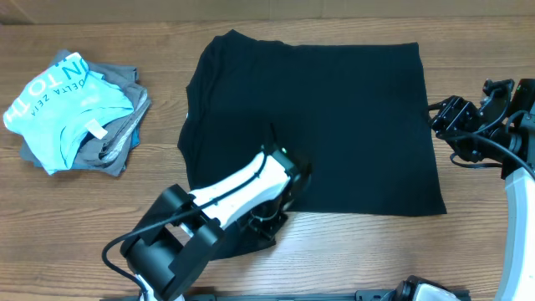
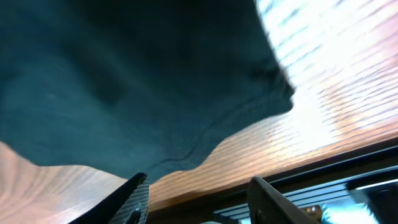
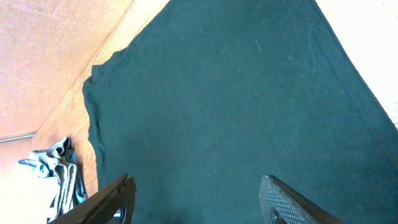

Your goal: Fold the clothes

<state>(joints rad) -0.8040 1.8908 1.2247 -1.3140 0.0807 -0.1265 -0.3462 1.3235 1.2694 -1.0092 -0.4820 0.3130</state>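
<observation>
Covering most of the view is a table [image 1: 100, 209] of light wood grain, its boards running left to right. The black T-shirt [image 1: 334, 125] lies spread flat at its middle, one straight edge toward the right and a rounder, rumpled edge toward the left. Its near left corner reaches toward the table's front edge.

The left arm [image 1: 226, 196] reaches in from the front over that near left part of the shirt. In the left wrist view, the left gripper [image 2: 198, 186] hangs just off the shirt's wavy edge, jaws spread, with bare wood and a dark rail along the table's rim between the fingers [image 2: 134, 196].

The right gripper [image 3: 198, 183] sits at the shirt's right edge. Its jaws are also spread, with only flat dark fabric showing between them and nothing pinched.

Well apart at the table's left, a light blue shirt [image 1: 63, 104] with white lettering lies crumpled on top of grey garments [image 1: 125, 138].

Little of the room shows; the right wrist view gives a plain, paler brown surface beyond the table's far edge.
</observation>
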